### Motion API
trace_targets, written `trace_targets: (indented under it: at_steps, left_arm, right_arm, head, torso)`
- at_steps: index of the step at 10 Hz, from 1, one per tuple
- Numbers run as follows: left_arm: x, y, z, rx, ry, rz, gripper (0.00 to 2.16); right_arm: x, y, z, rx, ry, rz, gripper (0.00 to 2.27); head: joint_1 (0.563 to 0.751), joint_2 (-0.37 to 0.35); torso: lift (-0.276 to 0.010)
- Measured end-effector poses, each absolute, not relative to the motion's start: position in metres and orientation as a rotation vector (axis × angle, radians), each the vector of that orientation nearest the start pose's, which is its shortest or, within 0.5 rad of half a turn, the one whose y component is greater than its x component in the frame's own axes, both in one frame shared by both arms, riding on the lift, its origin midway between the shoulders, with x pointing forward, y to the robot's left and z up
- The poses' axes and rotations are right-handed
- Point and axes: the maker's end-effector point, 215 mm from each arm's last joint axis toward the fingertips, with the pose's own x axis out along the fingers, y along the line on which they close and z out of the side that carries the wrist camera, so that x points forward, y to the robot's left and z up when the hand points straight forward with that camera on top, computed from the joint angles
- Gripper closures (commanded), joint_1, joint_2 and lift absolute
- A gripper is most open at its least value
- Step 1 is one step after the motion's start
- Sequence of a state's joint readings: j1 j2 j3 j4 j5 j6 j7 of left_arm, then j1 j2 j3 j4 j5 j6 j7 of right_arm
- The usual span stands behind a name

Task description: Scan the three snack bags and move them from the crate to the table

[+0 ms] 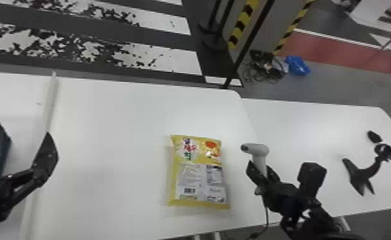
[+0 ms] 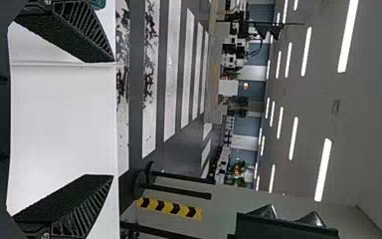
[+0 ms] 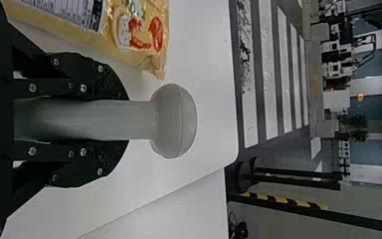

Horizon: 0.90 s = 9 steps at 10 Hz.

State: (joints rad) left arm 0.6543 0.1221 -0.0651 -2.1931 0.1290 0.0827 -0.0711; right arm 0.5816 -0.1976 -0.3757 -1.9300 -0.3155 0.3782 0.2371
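Table [image 1: 115,143]: supports flat snack bag [image 1: 198,172]
Left gripper [image 1: 45,159]: spread, released
Right gripper [image 1: 262,168]: clenches scanner [image 1: 258,150]
Cord [image 1: 267,218]: trails down, head view
Ceiling lights [image 2: 323,169]: glow, left wrist view

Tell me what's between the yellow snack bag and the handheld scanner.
The head view shows just a bare strip of white tabletop between the yellow snack bag and the handheld scanner.

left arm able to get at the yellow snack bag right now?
Likely yes: left hand is open, holding nothing, and I see nothing between it and the bag; the right hand holds the scanner beyond it.
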Motion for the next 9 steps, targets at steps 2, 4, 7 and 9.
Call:
trace_targets:
  at_steps: [2,4,7,9]
  left_arm:
    - [0.398,0.183,-0.351,-0.080,0.128,-0.186,0.03]
    - [0.397,0.184,-0.352,-0.088,0.128,-0.168,0.03]
    - [0.396,0.176,-0.347,-0.078,0.077,-0.153,0.03]
    - [0.396,0.176,-0.348,-0.080,0.073,-0.145,0.03]
  right_arm:
    - [0.339,-0.364,-0.455,0.135,0.503,-0.004,2.24]
    - [0.318,-0.305,-0.460,0.207,0.589,0.092,2.24]
    - [0.279,-0.242,-0.479,0.371,0.679,0.181,2.24]
    - [0.269,-0.228,-0.483,0.399,0.682,0.168,2.24]
  head:
    - [0.695,-0.296]
    - [0.695,-0.211]
    - [0.695,-0.114]
    - [0.695,-0.096]
  torso:
    - [-0.062]
    - [-0.062]
    - [-0.062]
    - [-0.062]
